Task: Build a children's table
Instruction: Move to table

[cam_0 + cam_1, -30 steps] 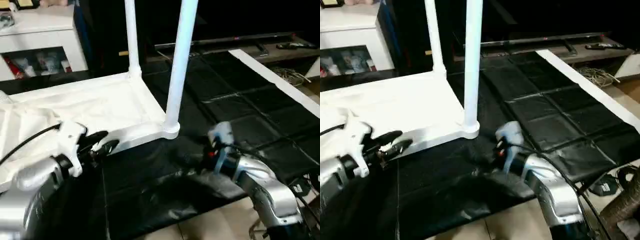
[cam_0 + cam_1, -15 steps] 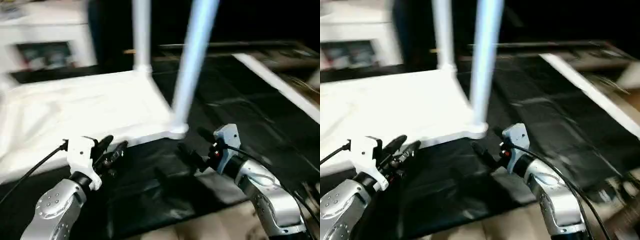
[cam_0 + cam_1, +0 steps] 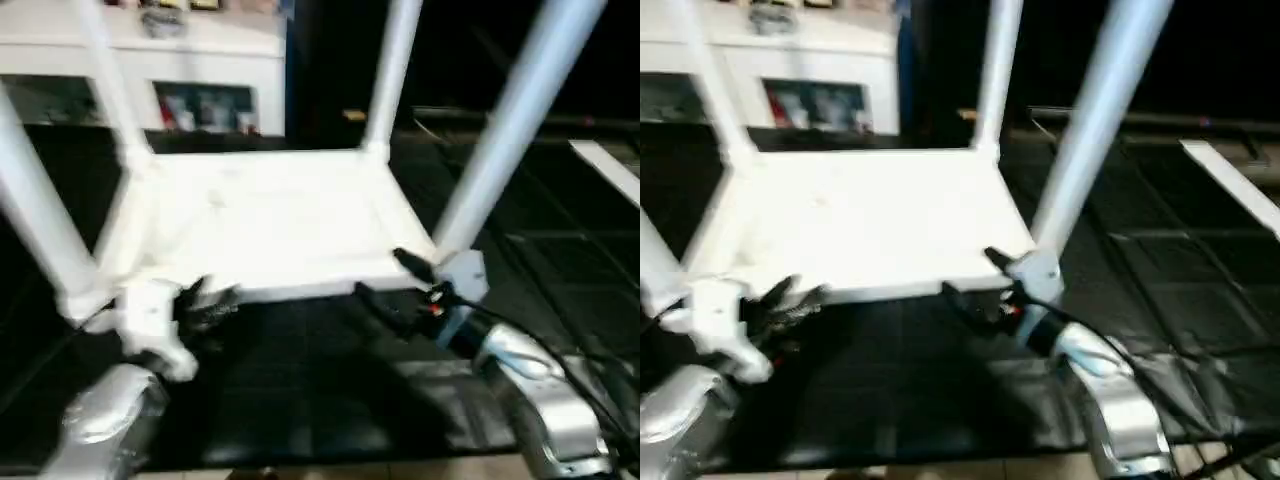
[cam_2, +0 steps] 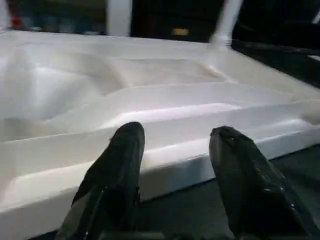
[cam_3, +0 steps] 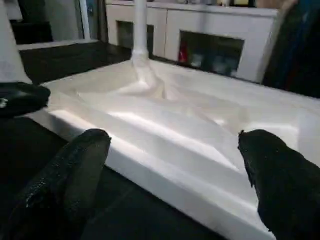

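The left gripper is seen half open, nothing held, just short of the near rim of the upside-down children's table lying on the black mat. The right gripper is spread wide, empty, at the same rim.

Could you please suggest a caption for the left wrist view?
Left gripper, open, faces the near rim of the upturned white table top.

The white children's table lies upside down on a black mat, its four tapered legs pointing upward.
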Motion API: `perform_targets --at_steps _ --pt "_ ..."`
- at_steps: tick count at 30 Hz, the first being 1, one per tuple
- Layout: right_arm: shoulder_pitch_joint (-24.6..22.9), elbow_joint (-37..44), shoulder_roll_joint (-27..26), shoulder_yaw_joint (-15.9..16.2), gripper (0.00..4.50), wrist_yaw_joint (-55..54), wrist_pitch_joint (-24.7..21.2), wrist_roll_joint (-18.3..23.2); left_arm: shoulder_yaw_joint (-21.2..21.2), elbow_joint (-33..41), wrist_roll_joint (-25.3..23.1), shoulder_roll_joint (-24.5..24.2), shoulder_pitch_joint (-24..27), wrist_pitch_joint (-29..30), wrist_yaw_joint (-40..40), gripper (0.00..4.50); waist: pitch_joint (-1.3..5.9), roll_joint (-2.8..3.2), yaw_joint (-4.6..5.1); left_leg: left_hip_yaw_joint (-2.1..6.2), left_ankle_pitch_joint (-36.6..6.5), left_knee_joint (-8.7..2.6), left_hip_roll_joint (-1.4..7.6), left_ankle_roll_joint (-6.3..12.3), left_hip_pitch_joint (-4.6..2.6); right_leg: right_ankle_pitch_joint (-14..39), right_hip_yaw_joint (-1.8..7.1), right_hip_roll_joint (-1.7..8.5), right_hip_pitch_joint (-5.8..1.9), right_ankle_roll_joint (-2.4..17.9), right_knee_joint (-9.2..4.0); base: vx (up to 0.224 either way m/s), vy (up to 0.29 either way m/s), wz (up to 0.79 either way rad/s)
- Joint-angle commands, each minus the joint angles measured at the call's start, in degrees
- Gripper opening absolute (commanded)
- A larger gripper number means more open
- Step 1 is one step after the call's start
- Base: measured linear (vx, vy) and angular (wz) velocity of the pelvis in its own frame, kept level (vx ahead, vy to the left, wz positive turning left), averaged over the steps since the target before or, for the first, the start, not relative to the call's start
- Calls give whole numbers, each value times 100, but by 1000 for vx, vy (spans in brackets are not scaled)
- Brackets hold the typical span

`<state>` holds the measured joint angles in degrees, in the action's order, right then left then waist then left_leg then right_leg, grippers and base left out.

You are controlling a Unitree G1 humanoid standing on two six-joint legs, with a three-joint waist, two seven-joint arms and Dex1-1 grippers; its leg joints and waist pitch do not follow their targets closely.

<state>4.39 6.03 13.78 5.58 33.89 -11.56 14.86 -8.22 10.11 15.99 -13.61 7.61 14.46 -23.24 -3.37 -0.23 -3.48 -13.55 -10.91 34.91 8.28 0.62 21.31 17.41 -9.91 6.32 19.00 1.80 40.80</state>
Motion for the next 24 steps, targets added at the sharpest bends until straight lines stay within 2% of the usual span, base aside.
perform_targets --at_steps 1,2,3,4,5,6,7,8,9,10,11,12,13,15,17,18,20,21,22,23,24 --pt "31 -140 135 -60 450 -317 -272 -264 52 -410 -52 41 -88 -285 -171 239 292 -245 -103 168 -3214 -705 479 -878 -105 2231 701 689 93 -157 -693 21 93 17" --pt "37 -160 139 -53 450 -317 -349 -245 31 -587 -66 5 -132 -378 -208 239 176 -244 -328 460 -1966 708 206 -622 -339 3741 1351 1684 592 -197 -1708 21 93 17" --pt "45 -190 121 -61 450 -290 -377 -199 -4 -915 -131 -90 -215 -577 -263 239 341 -226 -229 1155 -918 1199 -134 -208 589 3367 1757 1679 -223 -126 -1413 103 149 -13" --pt "45 -190 121 -61 450 -290 -377 -199 -4 -915 -131 -90 -215 -577 -263 239 261 -250 -221 1287 -709 1158 -118 -387 730 3057 1497 1505 -384 71 -1324 62 221 -34" --pt "53 -197 71 -79 450 -317 -345 -189 -21 -1079 -187 -161 -250 -747 -315 239 271 -167 -327 1230 -827 677 86 -497 452 1773 1233 1096 -264 925 -1236 62 221 -34" --pt "53 -197 71 -79 450 -317 -345 -189 -21 -1079 -187 -161 -250 -747 -315 239 323 -37 -281 1081 -656 -54 124 -217 45 1004 760 379 -132 1470 -1019 -18 216 5" --pt "73 -218 -21 -100 450 -320 -170 -171 -125 -1158 -103 -137 -255 -829 -359 239 320 103 -135 1027 -633 -378 321 454 -210 397 607 -337 232 1337 -682 -51 202 22" --pt "83 -248 -58 -111 450 -327 -1 -187 -192 -1191 -29 -113 -256 -872 -386 239 434 194 -32 1139 -885 -431 563 504 -301 192 629 -230 216 1132 -515 -51 202 22" --pt "99 -286 -104 -132 450 -306 154 -156 -241 -1182 19 -105 -242 -919 -405 239 384 296 -17 1165 -1321 -528 600 252 -202 -129 640 -189 172 806 -520 -59 221 17" --pt "109 -260 -113 -163 450 -161 -12 72 -248 -1117 33 -107 -214 -930 -401 239 381 253 25 1174 -1455 -555 586 66 -195 -313 654 -190 168 677 -544 -23 219 4" --pt "116 -230 -119 -191 450 -136 -139 198 -233 -1068 22 -112 -194 -965 -396 239 362 252 33 1148 -1680 -574 474 -222 -184 -479 693 -144 161 507 -613 -23 219 4" --pt "161 -267 -103 -211 450 -284 -131 94 -191 -934 3 -128 -146 -972 -364 239 327 247 43 1065 -2148 -622 389 -546 -173 -423 728 -83 148 369 -735 -18 152 5" --pt "165 -275 -99 -211 450 -290 -127 84 -185 -912 0 -132 -138 -964 -359 239 320 203 67 1046 -2677 -666 347 -840 -129 -213 758 -1 83 183 -825 -22 91 1" --pt "200 -339 -139 -291 450 -302 -122 140 -166 -605 -17 -171 -67 -857 -250 239 324 141 64 1007 -3144 -662 325 -1016 -117 238 808 99 85 -3 -916 -11 46 1" --pt "233 -312 -212 -366 450 -215 -106 304 -245 -366 83 -156 -67 -742 -147 239 309 108 65 970 -3285 -654 318 -992 -81 618 828 146 99 -8 -989 0 0 0" --pt "290 -368 -99 -209 450 -146 310 -45 -303 -56 87 -139 -93 -578 12 239 309 83 62 949 -3308 -647 327 -960 -63 791 843 184 110 46 -1011 0 0 0" --pt "311 -391 -68 -138 450 7 395 -55 -319 115 45 -124 -99 -574 97 239 319 33 48 881 -2893 -625 322 -797 -30 732 868 209 89 110 -1043 -15 -71 -4" --pt "311 -384 -85 -140 450 57 373 16 -337 183 31 -92 -96 -611 149 239 340 18 23 825 -2499 -609 321 -611 -18 588 883 218 68 161 -1051 -6 -95 -2" --pt "311 -378 -94 -140 450 83 362 64 -351 230 22 -68 -93 -636 186 239 333 -1 18 760 -2276 -603 325 -488 -11 611 896 208 83 227 -1073 9 -110 0" --pt "316 -396 -98 -117 450 156 493 84 -361 293 33 -36 -77 -636 236 239 329 5 13 732 -2231 -607 328 -462 -10 679 900 210 88 262 -1084 9 -110 0" --pt "319 -407 -100 -104 450 200 570 96 -367 329 39 -18 -68 -636 265 239 339 -20 13 698 -2096 -610 341 -460 25 766 903 220 55 290 -1084 14 -103 -4"
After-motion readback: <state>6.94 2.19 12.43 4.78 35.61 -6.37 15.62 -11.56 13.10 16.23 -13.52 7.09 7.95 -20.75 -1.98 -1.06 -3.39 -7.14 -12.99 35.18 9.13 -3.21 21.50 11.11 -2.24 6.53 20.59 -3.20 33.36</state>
